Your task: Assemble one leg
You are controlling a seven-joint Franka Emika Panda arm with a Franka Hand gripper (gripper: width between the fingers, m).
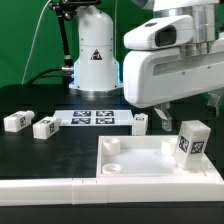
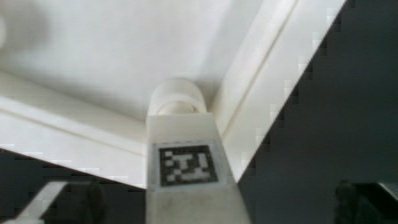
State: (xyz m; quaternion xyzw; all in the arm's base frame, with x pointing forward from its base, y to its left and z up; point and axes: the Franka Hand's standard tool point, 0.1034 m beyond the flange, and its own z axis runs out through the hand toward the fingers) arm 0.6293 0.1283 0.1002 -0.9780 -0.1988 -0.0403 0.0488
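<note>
At a corner of the panel, 1 leg stands upright — gripper jaws released, flanking it.

exterior: low and close, facing across the table toward the arm base
wrist: very near, looking along the leg onto the panel
shared: leg, panel corner

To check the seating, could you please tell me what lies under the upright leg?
The white panel lies under the leg, near its raised rim. The leg's lower end is in view, and a round socket shows just beyond it.
</note>
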